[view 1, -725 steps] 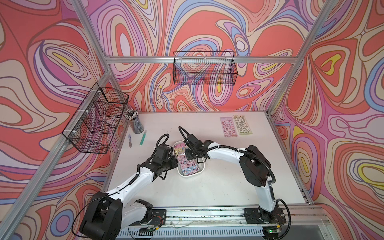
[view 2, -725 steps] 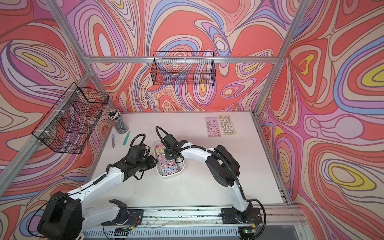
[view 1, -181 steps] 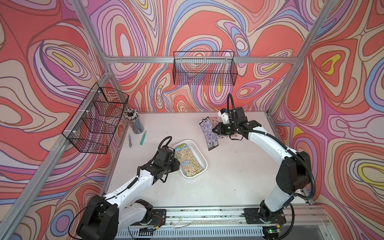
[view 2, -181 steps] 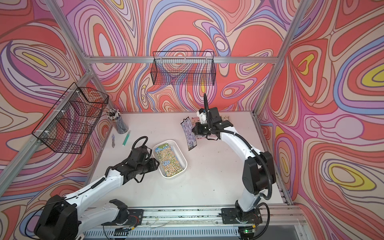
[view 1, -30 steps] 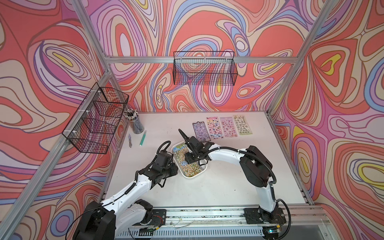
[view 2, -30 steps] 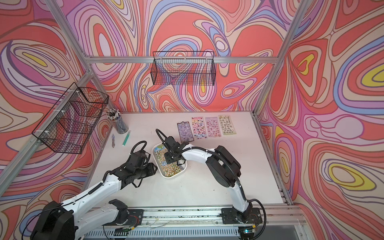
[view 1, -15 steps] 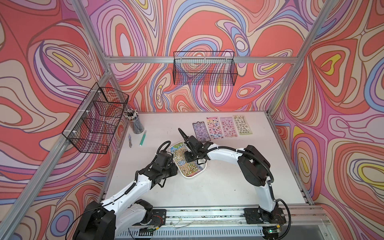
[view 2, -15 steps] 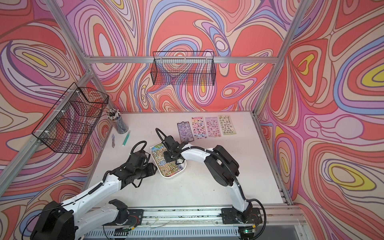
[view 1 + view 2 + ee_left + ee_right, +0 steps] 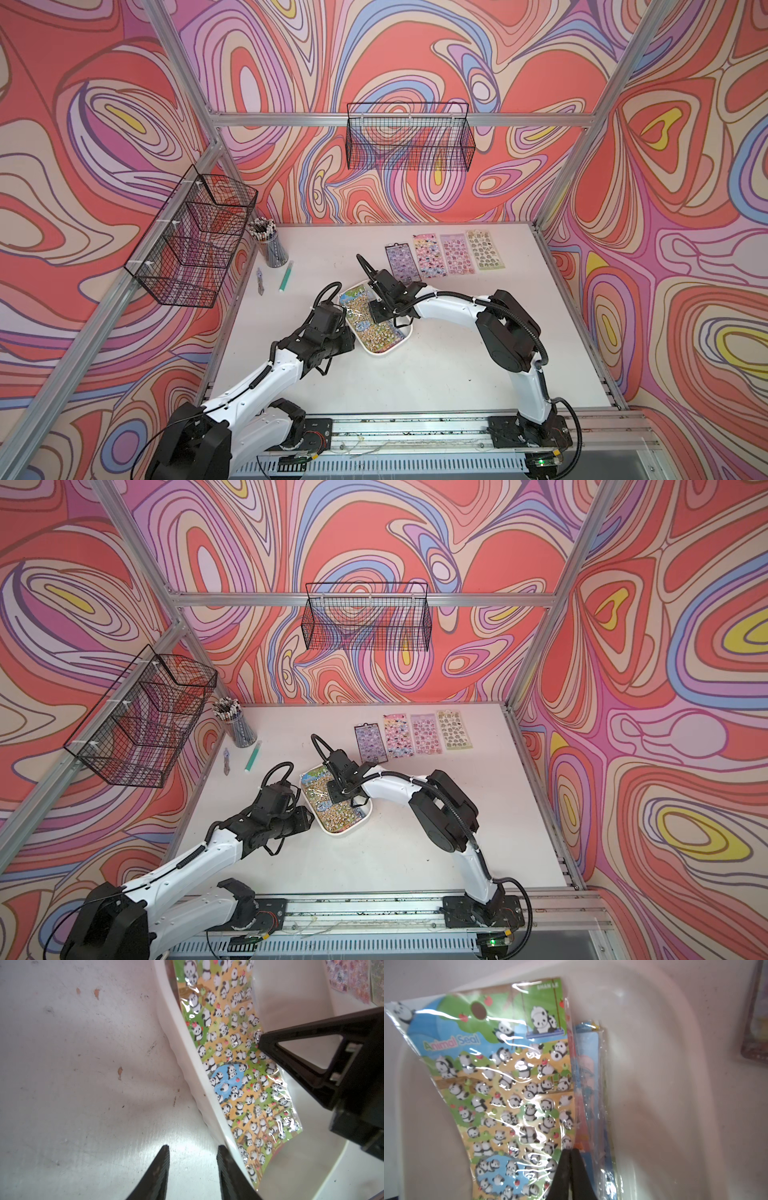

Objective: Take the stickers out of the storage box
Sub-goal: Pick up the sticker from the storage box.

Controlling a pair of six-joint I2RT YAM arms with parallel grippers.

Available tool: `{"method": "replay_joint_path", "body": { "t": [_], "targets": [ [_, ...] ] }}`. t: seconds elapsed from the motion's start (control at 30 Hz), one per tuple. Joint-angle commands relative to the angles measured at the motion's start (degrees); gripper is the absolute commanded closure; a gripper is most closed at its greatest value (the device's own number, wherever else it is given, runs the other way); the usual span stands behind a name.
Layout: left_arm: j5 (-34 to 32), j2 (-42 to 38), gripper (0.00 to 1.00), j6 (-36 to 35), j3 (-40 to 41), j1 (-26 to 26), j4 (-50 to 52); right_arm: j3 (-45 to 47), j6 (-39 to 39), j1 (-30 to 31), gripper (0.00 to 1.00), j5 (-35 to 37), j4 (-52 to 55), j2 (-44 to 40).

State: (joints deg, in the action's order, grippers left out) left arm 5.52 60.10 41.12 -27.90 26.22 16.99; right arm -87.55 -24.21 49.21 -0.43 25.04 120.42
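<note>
The white storage box (image 9: pixel 386 352) lies mid-table, also in the second top view (image 9: pixel 345 831). A glossy panda sticker sheet (image 9: pixel 512 1095) tops the stickers inside and curls up off them along one side. My right gripper (image 9: pixel 570 1150) is shut on that sheet's edge, over the box (image 9: pixel 376 311). Blue and red sheets (image 9: pixel 589 1084) lie beneath. My left gripper (image 9: pixel 193 1148) is open on the table just outside the box, one finger against its outer wall (image 9: pixel 187 1059), bare table between the fingers. Several sticker sheets (image 9: pixel 442 255) lie in a row at the back right.
A cup of pencils (image 9: pixel 270 245), a green pen (image 9: pixel 285 275) and a small metal tool (image 9: pixel 259 280) sit at the back left. Black wire baskets hang on the left wall (image 9: pixel 195 237) and the back wall (image 9: pixel 409 137).
My right gripper has closed on the panda sheet's edge inside the box. The left arm has stayed where it was.
</note>
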Motion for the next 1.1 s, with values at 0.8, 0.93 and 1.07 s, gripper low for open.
{"method": "replay_joint_path", "body": {
  "t": [0.8,0.93,1.07],
  "targets": [
    [0.1,0.7,0.58,0.0,-2.9,0.2,-0.9,-1.6,0.4,0.2,1.0,0.5,4.4,-10.5],
    [0.0,0.1,0.58,0.1,-2.8,0.2,-0.5,-1.4,0.3,0.0,1.0,0.7,4.6,-12.4],
    [-0.2,-0.6,0.58,0.0,-2.6,0.2,0.0,-0.6,-0.1,-1.3,1.0,-0.8,4.2,-14.8]
  ]
}}
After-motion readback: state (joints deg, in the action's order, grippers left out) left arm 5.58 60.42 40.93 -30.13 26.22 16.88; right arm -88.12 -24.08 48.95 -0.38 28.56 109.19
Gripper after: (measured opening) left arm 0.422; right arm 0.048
